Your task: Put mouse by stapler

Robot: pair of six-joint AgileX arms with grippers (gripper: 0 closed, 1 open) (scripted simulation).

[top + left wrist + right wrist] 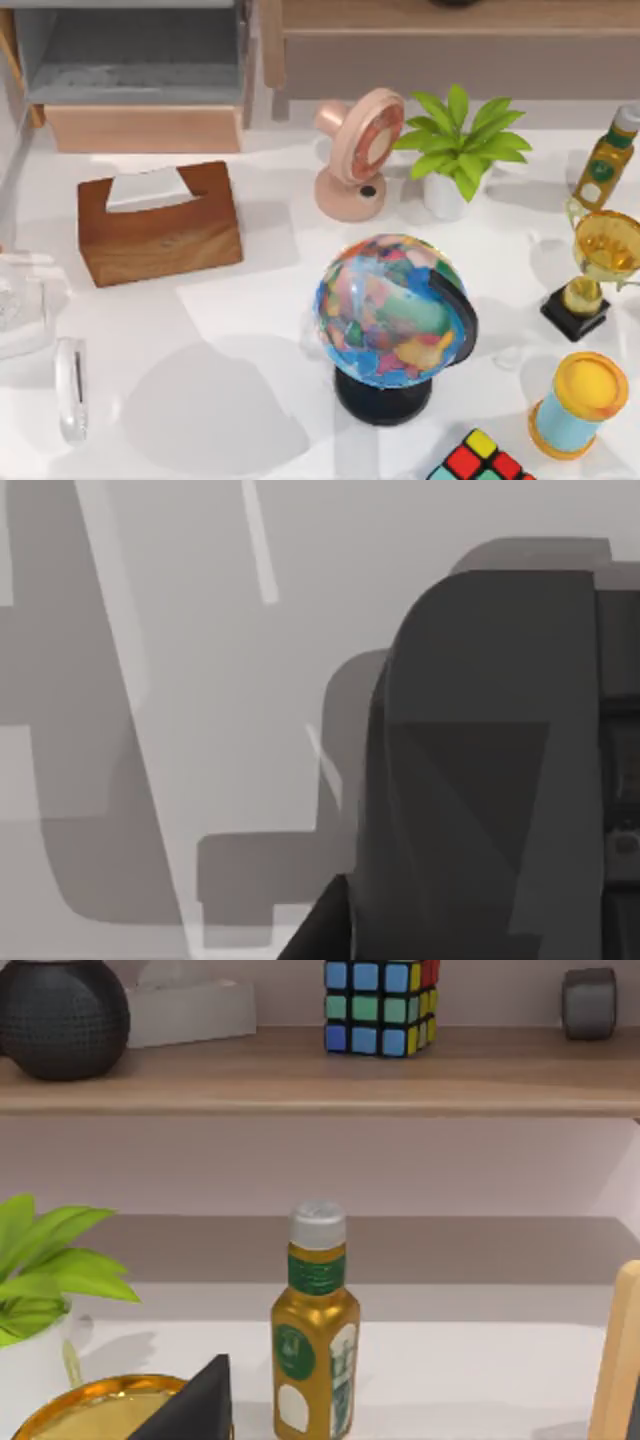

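Stapler [70, 389] flat on the white tabletop [250, 330] near its left edge, below the wooden tissue box [160, 222]. Globe [394, 318] at centre, pink fan [357, 150] and potted plant [458, 145] behind it. Trophy [598, 268] and oil bottle [604, 160] far right. Cannot tell either gripper's state.

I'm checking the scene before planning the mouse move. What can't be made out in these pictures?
Top view: stapler is white, its details faint against the white table.
Top view: puzzle cube cut off by the bottom edge.
Right wrist view: gold trophy cut by bottom edge, partly behind a dark wedge.
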